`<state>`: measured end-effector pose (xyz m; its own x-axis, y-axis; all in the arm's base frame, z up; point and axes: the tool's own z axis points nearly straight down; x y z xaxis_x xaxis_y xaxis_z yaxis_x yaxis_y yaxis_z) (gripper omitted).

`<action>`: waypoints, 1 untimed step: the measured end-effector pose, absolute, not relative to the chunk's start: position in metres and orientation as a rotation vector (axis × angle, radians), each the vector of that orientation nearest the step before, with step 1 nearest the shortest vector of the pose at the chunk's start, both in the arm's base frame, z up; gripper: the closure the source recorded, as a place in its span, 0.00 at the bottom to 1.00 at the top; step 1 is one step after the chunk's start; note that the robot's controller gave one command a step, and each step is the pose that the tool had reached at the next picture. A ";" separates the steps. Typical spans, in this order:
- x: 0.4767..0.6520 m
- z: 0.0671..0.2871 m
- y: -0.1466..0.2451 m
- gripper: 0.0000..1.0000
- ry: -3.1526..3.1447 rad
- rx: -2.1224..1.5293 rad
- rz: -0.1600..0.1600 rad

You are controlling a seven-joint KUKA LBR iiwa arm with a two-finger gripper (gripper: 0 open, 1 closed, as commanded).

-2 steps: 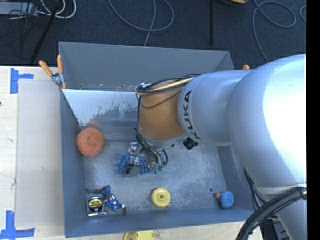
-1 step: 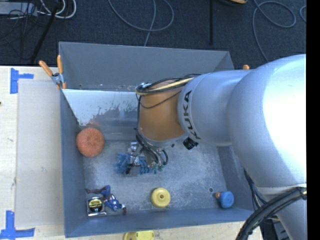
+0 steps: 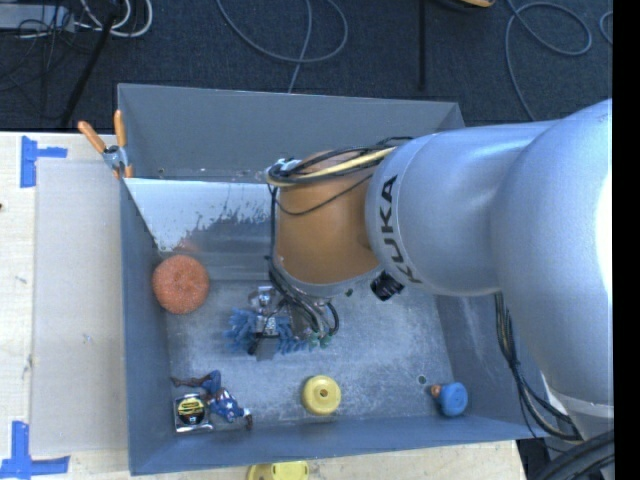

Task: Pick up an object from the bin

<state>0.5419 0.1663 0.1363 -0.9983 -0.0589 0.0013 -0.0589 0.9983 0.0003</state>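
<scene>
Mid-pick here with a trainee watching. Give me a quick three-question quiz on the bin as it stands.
1. True or false: the orange round ball lies by the wall of the bin at the view's left, apart from the gripper.
2. Fill in: along the lower wall lie the tape measure, the yellow round piece and, furthest to the view's ____, the small blue peg.
3. Which thing is the gripper over? A) yellow round piece B) blue ragged thing C) tape measure
Key: 1 true; 2 right; 3 B.
</scene>
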 end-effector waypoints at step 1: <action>0.542 0.136 0.166 1.00 -3.139 0.091 0.000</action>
